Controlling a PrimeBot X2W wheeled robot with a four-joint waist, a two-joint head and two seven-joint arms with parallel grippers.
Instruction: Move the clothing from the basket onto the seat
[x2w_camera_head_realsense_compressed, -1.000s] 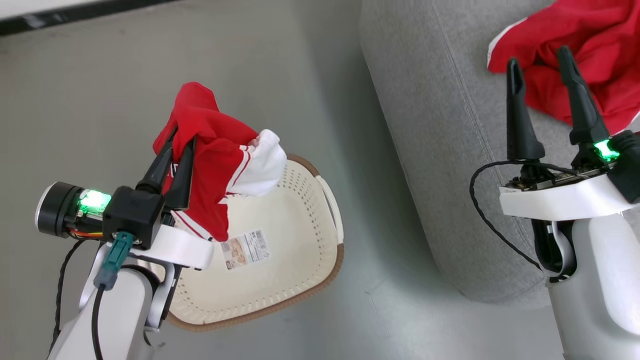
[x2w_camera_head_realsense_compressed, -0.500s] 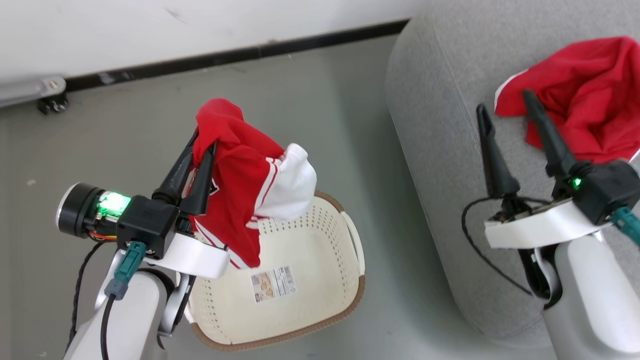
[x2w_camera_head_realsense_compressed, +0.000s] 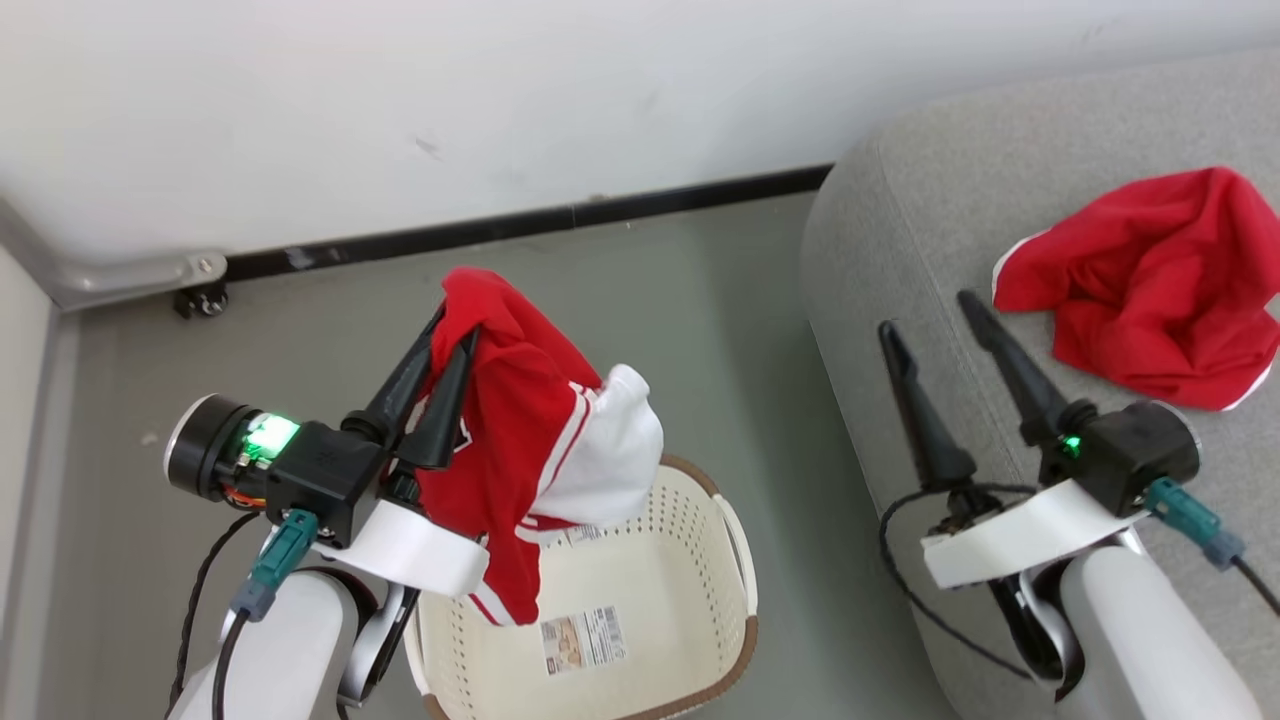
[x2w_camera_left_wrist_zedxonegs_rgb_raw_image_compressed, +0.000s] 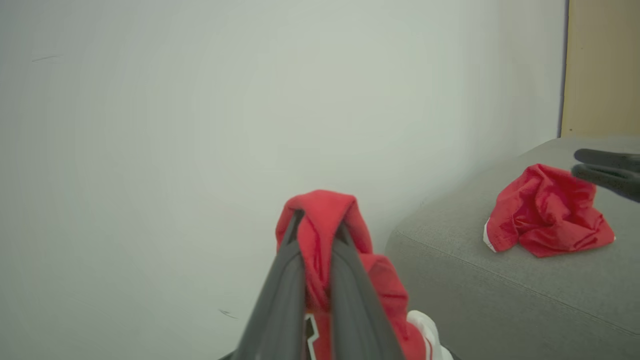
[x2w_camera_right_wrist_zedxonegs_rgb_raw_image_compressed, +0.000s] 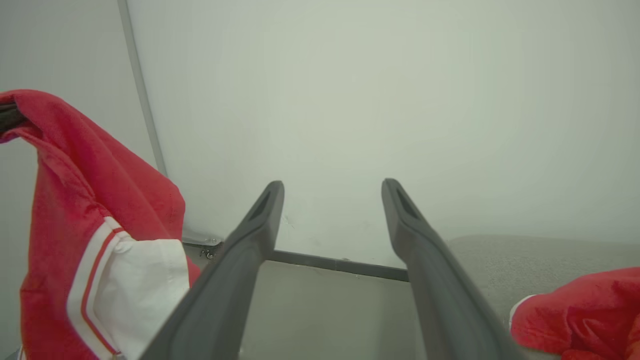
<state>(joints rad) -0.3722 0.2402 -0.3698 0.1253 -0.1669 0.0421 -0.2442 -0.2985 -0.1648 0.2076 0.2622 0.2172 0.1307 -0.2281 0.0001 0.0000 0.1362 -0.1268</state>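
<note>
My left gripper (x2w_camera_head_realsense_compressed: 452, 325) is shut on a red jersey (x2w_camera_head_realsense_compressed: 520, 440) with white trim and white lining, which hangs above the cream basket (x2w_camera_head_realsense_compressed: 700, 560) on the floor. In the left wrist view the jersey (x2w_camera_left_wrist_zedxonegs_rgb_raw_image_compressed: 320, 225) drapes over my pinched left gripper (x2w_camera_left_wrist_zedxonegs_rgb_raw_image_compressed: 320, 225). My right gripper (x2w_camera_head_realsense_compressed: 927, 312) stands open and holds nothing, over the left edge of the grey seat (x2w_camera_head_realsense_compressed: 900, 220). A second red garment (x2w_camera_head_realsense_compressed: 1150, 290) lies crumpled on the seat, also seen as the red garment (x2w_camera_left_wrist_zedxonegs_rgb_raw_image_compressed: 545, 212) in the left wrist view. The right wrist view shows my open right gripper (x2w_camera_right_wrist_zedxonegs_rgb_raw_image_compressed: 332, 187) and the jersey (x2w_camera_right_wrist_zedxonegs_rgb_raw_image_compressed: 95, 225) at left.
A pale wall (x2w_camera_head_realsense_compressed: 500, 100) with a black baseboard (x2w_camera_head_realsense_compressed: 520, 225) runs behind the basket. A grey metal rail with a small caster (x2w_camera_head_realsense_compressed: 200, 298) sits at the left corner. Grey floor (x2w_camera_head_realsense_compressed: 700, 320) lies between the basket and the seat.
The head camera has tilted up, bringing the wall into view. My left gripper has lifted the jersey higher above the basket. My right gripper has drawn back from the garment on the seat.
</note>
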